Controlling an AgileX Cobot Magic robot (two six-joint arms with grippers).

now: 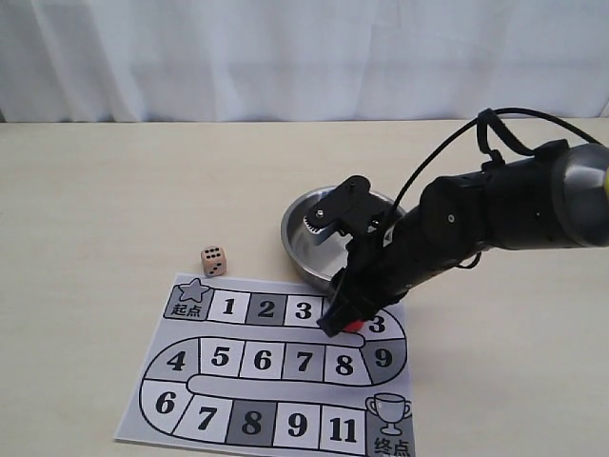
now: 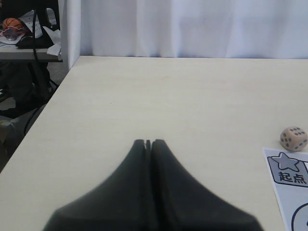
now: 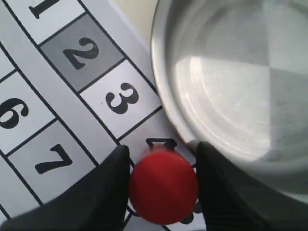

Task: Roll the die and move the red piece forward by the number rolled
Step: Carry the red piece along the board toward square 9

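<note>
While my right hand (image 3: pixel 162 156) clamps the piece (image 3: pixel 163 190) on the square past 3, I should keep it upright, clear of the bowl (image 1: pixel 288 233), counting squares per the die (image 1: pixel 213 260) on the counter (image 1: pixel 114 190).

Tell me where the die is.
In the exterior view, the die sits on the table left of the metal bowl, just beyond the board's star square.

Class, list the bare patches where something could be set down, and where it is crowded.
Bare table runs between the curtain and the die, and left of the board. Crowded: bowl, red piece and the right arm's jaws cluster at the board's far right corner.
</note>
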